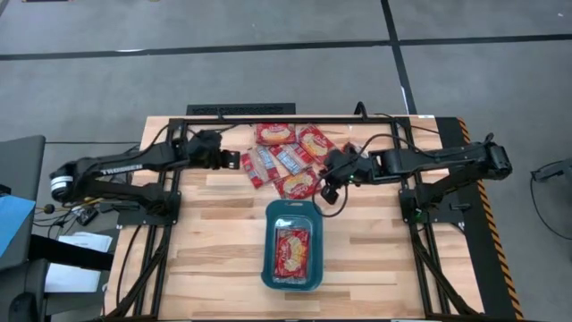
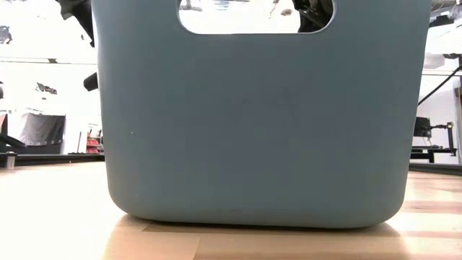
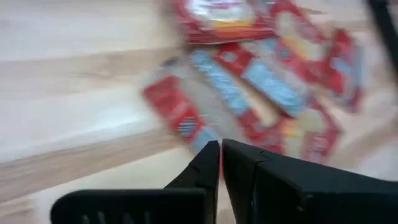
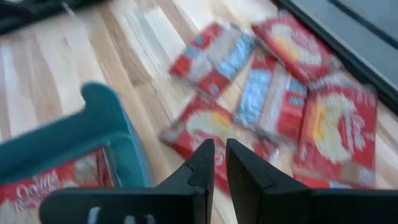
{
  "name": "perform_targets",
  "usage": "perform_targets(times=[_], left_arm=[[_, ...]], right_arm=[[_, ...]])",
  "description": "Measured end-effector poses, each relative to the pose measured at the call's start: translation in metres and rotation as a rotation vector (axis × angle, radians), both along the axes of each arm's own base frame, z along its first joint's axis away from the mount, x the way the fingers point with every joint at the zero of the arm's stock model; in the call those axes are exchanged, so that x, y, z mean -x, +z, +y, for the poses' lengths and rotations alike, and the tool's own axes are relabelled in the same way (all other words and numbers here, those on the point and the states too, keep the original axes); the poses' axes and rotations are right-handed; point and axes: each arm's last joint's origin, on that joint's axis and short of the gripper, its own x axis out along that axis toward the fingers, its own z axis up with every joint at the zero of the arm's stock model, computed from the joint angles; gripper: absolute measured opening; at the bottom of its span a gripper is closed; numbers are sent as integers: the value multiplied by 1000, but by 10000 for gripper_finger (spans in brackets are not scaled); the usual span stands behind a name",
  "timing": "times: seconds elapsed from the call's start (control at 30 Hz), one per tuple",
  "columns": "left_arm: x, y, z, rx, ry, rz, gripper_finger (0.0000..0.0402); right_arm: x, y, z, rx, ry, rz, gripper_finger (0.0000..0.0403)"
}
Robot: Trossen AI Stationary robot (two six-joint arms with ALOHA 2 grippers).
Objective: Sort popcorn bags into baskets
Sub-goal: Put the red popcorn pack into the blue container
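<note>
High view and right wrist view show a popcorn bag [image 1: 291,249] lying inside the teal basket [image 1: 292,213], with loose bags [image 1: 284,157] clustered beyond it between both arms. Low view shows only the basket wall. Left gripper [image 3: 220,153] and right gripper [image 4: 219,151] hover with fingers nearly together, empty.

Both arms stretched inward, left end effector [image 1: 234,159] and right end effector [image 1: 329,190] nearly closed, empty.

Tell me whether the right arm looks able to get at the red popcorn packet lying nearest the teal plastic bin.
Probably yes. The right gripper hovers beside that red popcorn packet, fingers nearly shut, nothing lying over it. The teal plastic bin sits just beyond, leaving the approach free.
</note>
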Motion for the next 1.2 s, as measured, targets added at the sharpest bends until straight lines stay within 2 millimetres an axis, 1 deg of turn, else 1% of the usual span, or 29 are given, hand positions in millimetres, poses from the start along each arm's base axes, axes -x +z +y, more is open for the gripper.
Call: perform_targets(times=[0.07,0.13,0.2,0.27,0.3,0.37,0.43,0.53,0.6,0.7,0.83,0.9,1.1,1.2], left_arm=[[3,-6,-3,4,11,44,24],[4,-14,-4,34,-1,60,48],[4,-25,-5,75,-8,30,75],[4,-36,-6,111,-14,-10,106],[3,-42,-6,121,-13,-35,122],[3,-51,-6,143,-13,-85,153],[2,-58,-4,149,-6,-137,181],[4,-66,-1,160,28,-169,216],[7,-71,1,179,55,-157,231],[8,-77,3,198,93,-146,244],[5,-83,6,212,113,-147,247],[2,-87,7,218,113,-137,247],[-9,-98,11,226,113,-136,247],[-15,-105,13,233,106,-143,247]], right_arm=[[-11,-5,-4,-8,23,-15,67],[-19,-15,-14,-44,40,8,64],[-36,-27,-26,-80,76,-12,59],[-48,-45,-41,-119,83,33,53],[-57,-50,-48,-137,84,28,50],[-71,-52,-64,-155,82,17,43],[-86,-50,-76,-140,84,4,37],[-108,-57,-91,-132,79,67,23],[-122,-62,-98,-140,75,113,14],[-141,-70,-110,-150,69,168,7],[-162,-93,-118,-159,50,265,12],[-170,-100,-118,-141,35,292,17],[-186,-131,-113,-146,38,385,12],[-185,-132,-113,-150,37,397,9]])
